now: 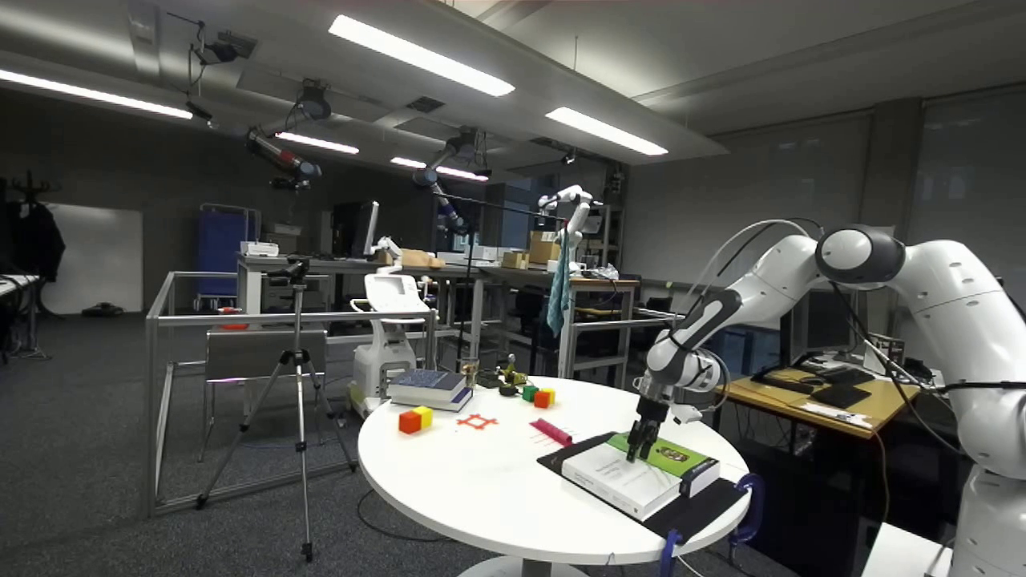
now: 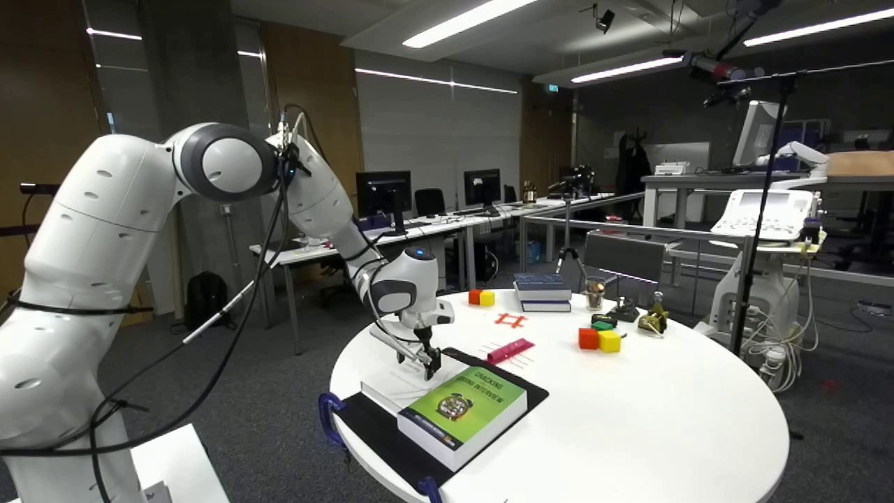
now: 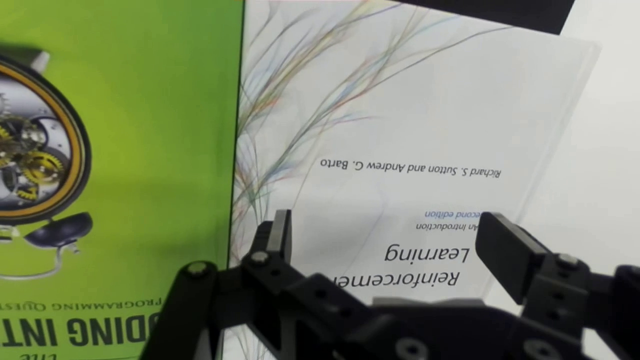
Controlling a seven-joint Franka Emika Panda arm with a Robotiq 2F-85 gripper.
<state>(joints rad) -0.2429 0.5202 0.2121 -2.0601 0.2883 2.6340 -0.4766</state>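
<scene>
The claw (image 3: 385,215) is spread wide over the white book (image 3: 425,115); contact cannot be told. The white book lies flat, green book (image 2: 482,398) directly beside it, black mat (image 2: 384,429) showing around both, near the round desk's (image 2: 649,419) edge. A pink piece (image 2: 510,351) lies just beyond the mat.

The arm (image 2: 119,195) is glossy white and rounded, dotted with small grey oval marks (image 2: 104,174). The elbow joint (image 2: 227,164) carries a white disc (image 2: 234,171) inside a dark grey ring (image 2: 188,164). Black straps (image 2: 77,307) wrap it, black cables (image 2: 49,453) loop alongside, and a blue light (image 2: 419,252) shows near the wrist (image 2: 405,277). The hand (image 3: 385,225) is black and angular, with flat-faced fingers (image 3: 507,250) and round silver screws (image 3: 259,257).
</scene>
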